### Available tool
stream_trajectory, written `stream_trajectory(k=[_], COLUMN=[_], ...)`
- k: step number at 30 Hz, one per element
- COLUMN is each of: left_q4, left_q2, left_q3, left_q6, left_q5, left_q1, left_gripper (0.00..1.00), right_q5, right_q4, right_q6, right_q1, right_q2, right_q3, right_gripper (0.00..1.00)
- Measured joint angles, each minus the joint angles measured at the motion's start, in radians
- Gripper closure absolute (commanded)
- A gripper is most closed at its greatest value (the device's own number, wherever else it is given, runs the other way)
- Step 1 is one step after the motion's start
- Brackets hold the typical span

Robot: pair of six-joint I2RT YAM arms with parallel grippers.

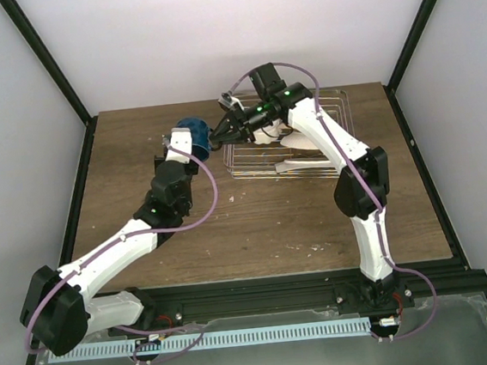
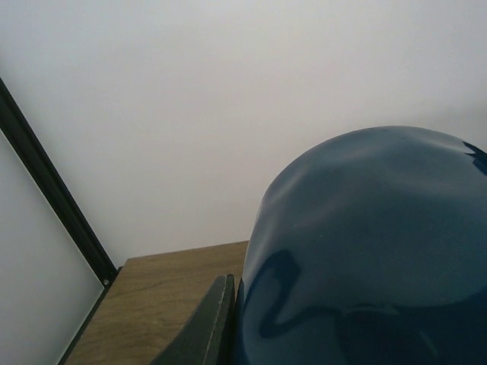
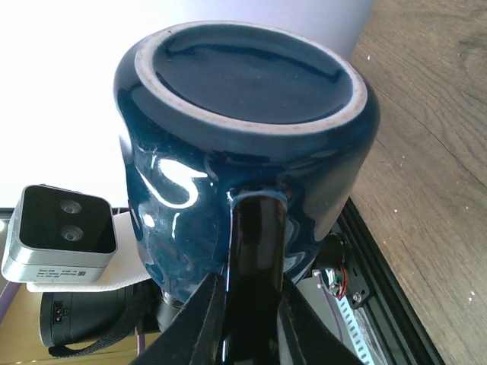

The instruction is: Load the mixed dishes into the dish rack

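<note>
Our left hand [image 1: 179, 143] grips the dark blue mug [image 1: 194, 132] from its left side, arm stretched forward. Our right hand [image 1: 218, 136], opposite, pinches the mug's handle, elbow raised.

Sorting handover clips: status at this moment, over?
Left gripper shut on dark blue mug; right gripper shut on its handle. Mug aloft, left of dish rack. Nothing blocking seen.

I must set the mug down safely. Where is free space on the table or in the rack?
Bare wood lies between the dish rack and the arm bases, and left of the dark blue mug. The rack's left end looks free; white dishes crowd its right half.
</note>
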Motion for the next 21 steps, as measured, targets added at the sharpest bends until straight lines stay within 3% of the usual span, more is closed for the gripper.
stream_trajectory(k=[2, 9, 17, 21], left_q4=[-0.016, -0.064, -0.135, -0.167], left_q2=[0.0, -0.003, -0.031, -0.048], left_q3=[0.0, 0.0, 0.003, 0.005], left_q6=[-0.015, -0.068, -0.164, -0.199], left_q5=[0.001, 0.01, 0.03, 0.035], left_q1=[0.002, 0.004, 0.003, 0.003], left_gripper=[1.0, 0.74, 0.31, 0.17], right_q5=[0.003, 0.032, 0.118, 0.163], right_q4=[0.001, 0.026, 0.129, 0.135], right_q6=[0.0, -0.023, -0.122, -0.145], right_q1=[0.001, 0.003, -0.025, -0.05], right_q2=[0.003, 0.004, 0.003, 0.003], right_q3=[0.0, 0.0, 0.0, 0.0], right_gripper=[0.97, 0.98, 0.99, 0.99])
